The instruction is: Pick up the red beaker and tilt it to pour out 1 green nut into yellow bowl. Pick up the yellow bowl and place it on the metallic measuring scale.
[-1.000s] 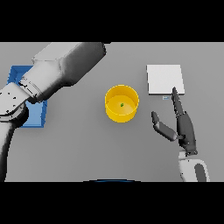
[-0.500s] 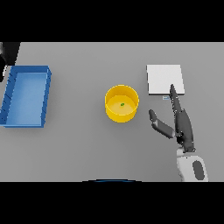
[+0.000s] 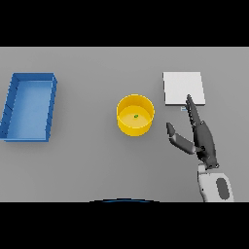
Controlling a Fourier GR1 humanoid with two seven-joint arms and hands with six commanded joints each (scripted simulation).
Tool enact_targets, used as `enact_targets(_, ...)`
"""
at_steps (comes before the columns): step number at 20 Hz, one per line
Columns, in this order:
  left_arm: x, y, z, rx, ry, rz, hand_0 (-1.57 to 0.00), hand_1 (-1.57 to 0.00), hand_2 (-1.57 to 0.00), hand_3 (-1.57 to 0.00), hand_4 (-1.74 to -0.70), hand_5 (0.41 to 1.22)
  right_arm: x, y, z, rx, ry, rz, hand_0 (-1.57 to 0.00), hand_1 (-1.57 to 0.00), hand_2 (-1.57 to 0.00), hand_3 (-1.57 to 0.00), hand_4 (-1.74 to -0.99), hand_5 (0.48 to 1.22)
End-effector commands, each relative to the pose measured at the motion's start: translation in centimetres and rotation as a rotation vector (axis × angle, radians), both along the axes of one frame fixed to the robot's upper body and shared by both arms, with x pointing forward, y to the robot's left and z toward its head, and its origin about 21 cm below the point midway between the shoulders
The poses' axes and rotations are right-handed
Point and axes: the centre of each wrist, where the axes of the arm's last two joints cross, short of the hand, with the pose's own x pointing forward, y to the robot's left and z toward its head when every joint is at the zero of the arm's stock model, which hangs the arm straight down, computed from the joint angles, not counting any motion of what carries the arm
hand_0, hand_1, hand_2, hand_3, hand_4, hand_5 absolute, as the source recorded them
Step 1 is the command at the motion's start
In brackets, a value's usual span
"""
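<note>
The yellow bowl [image 3: 135,115] stands upright at the table's middle with one small green nut [image 3: 136,115] inside it. To its right my right hand [image 3: 201,137] rests open, fingers straight and pointing away from me, thumb spread toward the bowl, a short gap between them. Just beyond the fingertips lies the pale square measuring scale [image 3: 183,88]. No red beaker shows anywhere. My left hand is out of the picture.
A blue rectangular tray [image 3: 10,105] sits at the table's left side, nothing visible inside it.
My left arm, which hung over the blue tray a second ago, has drawn out of view to the left. The right hand has shifted slightly toward the bowl.
</note>
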Motion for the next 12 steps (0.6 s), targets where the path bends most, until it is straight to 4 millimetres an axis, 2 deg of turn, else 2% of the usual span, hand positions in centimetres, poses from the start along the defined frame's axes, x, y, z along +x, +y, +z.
enact_targets(1,-0.2,0.4,-0.8,-0.032,-0.013,0.003,-1.57,-1.57,-1.57,-1.52,-1.74,1.221,0.0,0.0,0.1,-0.012,-0.011,-0.003,0.00,0.00,0.00,0.00,-1.168,0.680)
enact_targets(3,-0.8,1.6,-3.2,-0.107,0.026,0.062,-1.57,-1.57,-1.57,-1.46,-1.74,1.221,0.0,0.3,0.0,-0.025,-0.013,0.009,0.00,0.00,0.00,0.00,-1.188,0.696)
enact_targets(6,-1.7,2.3,-6.2,-0.211,0.027,0.110,-1.57,-1.57,-1.57,-1.37,-1.74,1.221,-0.2,0.1,-0.1,-0.026,-0.017,-0.001,0.00,0.00,0.00,0.00,-1.194,0.703)
enact_targets(10,-4.0,2.3,-10.5,-0.287,0.027,0.158,-1.57,-1.57,-1.57,-1.38,-1.74,1.221,0.0,-0.2,-0.1,-0.034,-0.016,0.004,0.00,0.00,0.00,0.00,-1.205,0.704)
enact_targets(12,-5.6,2.0,-11.7,-0.320,0.028,0.179,-1.57,-1.57,-1.57,-1.40,-1.74,1.221,0.3,0.0,-0.2,-0.034,-0.006,-0.002,0.00,0.00,0.00,0.00,-1.201,0.696)
